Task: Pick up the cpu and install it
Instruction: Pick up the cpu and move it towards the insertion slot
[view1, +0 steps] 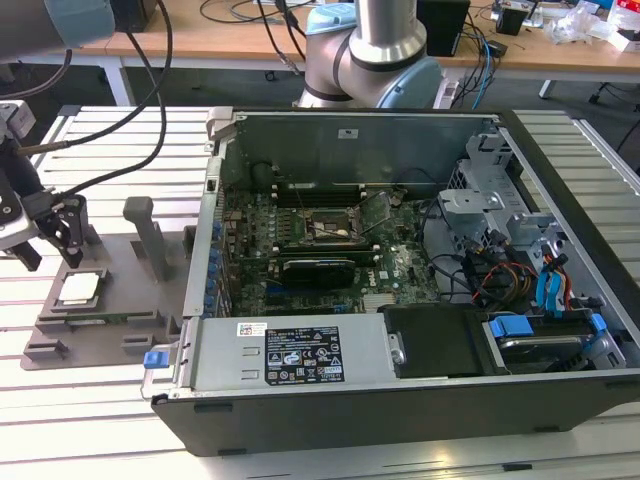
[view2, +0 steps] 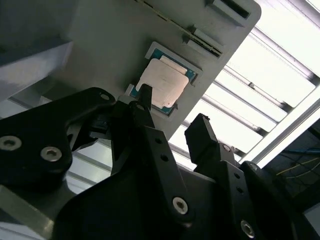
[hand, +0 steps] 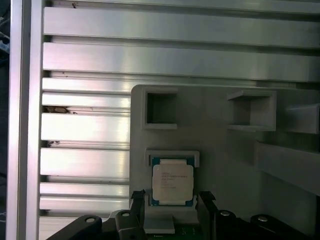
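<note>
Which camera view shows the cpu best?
The first wrist view: the cpu lies face-on, its whole top visible. The second wrist view shows it tilted, one edge behind the fingers. The exterior view shows it far off, at the exterior view's left.

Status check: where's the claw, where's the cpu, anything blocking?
Claw open, poised over cpu, not gripping. Cpu flat in grey holder's recess, beside the computer case. Nothing between them.

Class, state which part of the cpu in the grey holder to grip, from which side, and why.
Grip the cpu by two opposite thin edges, straight down from above: it lies flat, metal face up, in the recess of the grey holder, so likely only edges offer hold.
</note>
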